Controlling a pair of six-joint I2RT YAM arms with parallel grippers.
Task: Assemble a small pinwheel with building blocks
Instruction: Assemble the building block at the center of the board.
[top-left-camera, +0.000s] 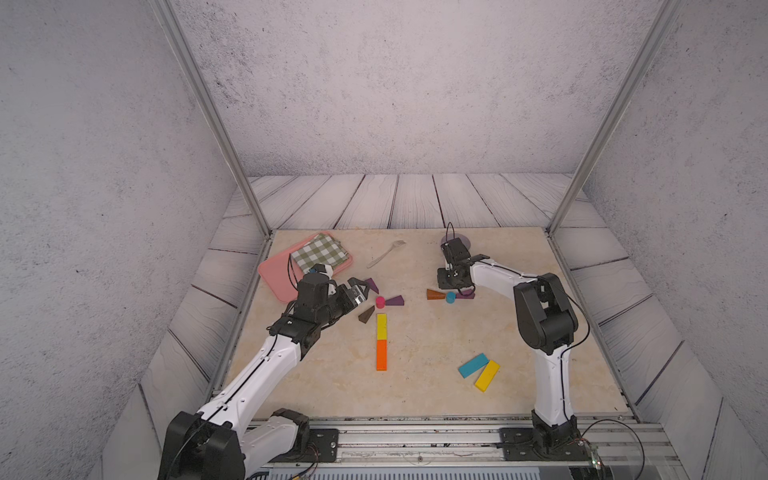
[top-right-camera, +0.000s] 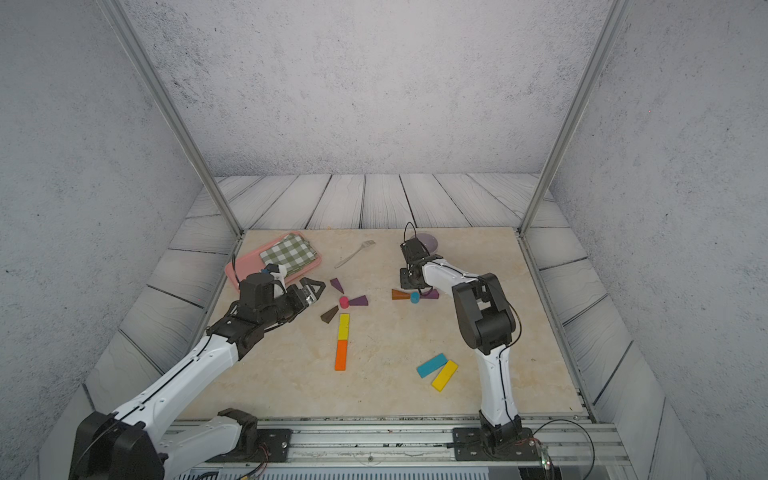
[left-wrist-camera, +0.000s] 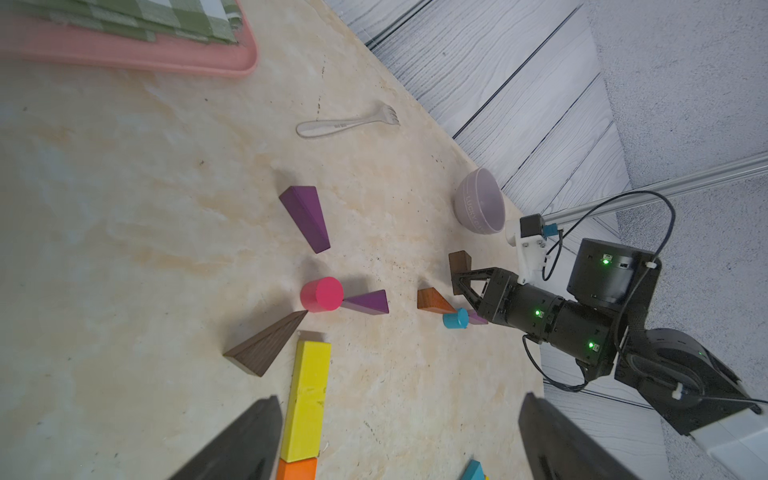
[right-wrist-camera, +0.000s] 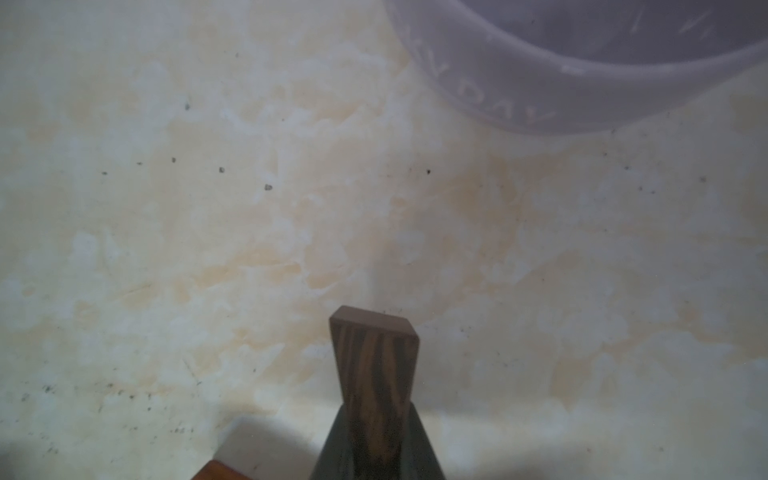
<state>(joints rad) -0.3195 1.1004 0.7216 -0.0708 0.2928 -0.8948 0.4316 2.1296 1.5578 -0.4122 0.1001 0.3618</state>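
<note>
right pincer (right-wrist-camera: 377, 453) grips brown wedge (right-wrist-camera: 374, 361) near "lucky day" bowl (right-wrist-camera: 540, 95).

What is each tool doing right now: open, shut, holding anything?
Left tool: open, holding nothing.
Right tool: shut on a brown wedge, held off the table.

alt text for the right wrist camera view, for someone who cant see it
The right gripper is shut on a dark brown wood-grain wedge, whose wide end sticks out past the jaws over a marbled beige table. The rim of a lilac bowl with raised lettering fills one corner, and the corner of a reddish-brown block peeks in at the frame edge.
</note>
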